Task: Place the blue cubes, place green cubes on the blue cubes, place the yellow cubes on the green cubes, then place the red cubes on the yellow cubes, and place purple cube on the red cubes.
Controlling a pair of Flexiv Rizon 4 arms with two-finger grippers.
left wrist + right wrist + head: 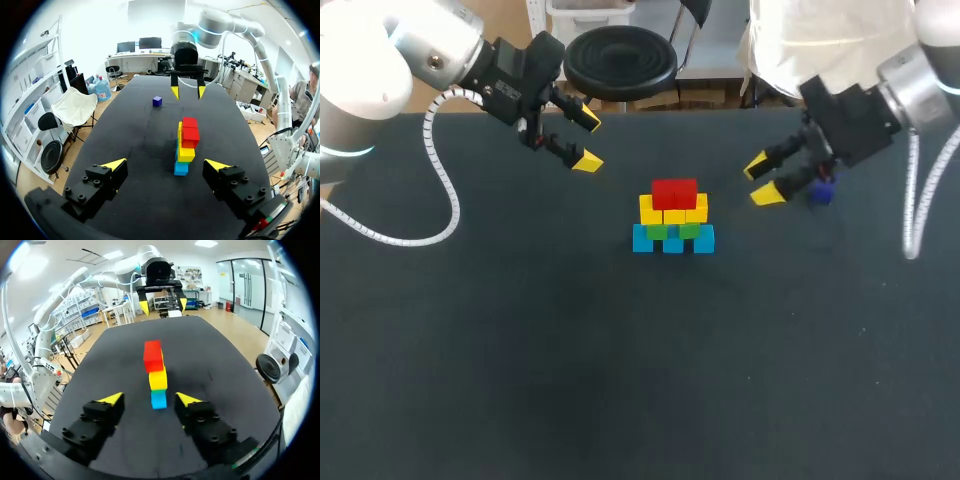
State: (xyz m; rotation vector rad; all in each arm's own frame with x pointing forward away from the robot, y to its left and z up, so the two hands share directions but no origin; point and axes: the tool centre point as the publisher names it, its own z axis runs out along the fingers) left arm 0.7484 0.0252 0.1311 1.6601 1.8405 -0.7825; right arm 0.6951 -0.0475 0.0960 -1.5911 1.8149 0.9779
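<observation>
Cube stack (673,218) on black table (520,380)

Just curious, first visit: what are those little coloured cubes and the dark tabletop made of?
The stacked cubes look like painted wood or hard plastic: crisp edges, flat colour; which is unclear. The tabletop seems a dark matte mat or cloth: no glare.

A dark, matte-topped table (520,380) stretches wide and flat beneath everything in the head view.

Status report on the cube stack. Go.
Left hand open, empty. Right hand open, empty, beside purple cube. Stack built up to red cubes; purple cube on table, not yet placed. Nothing seen in the way.
</observation>
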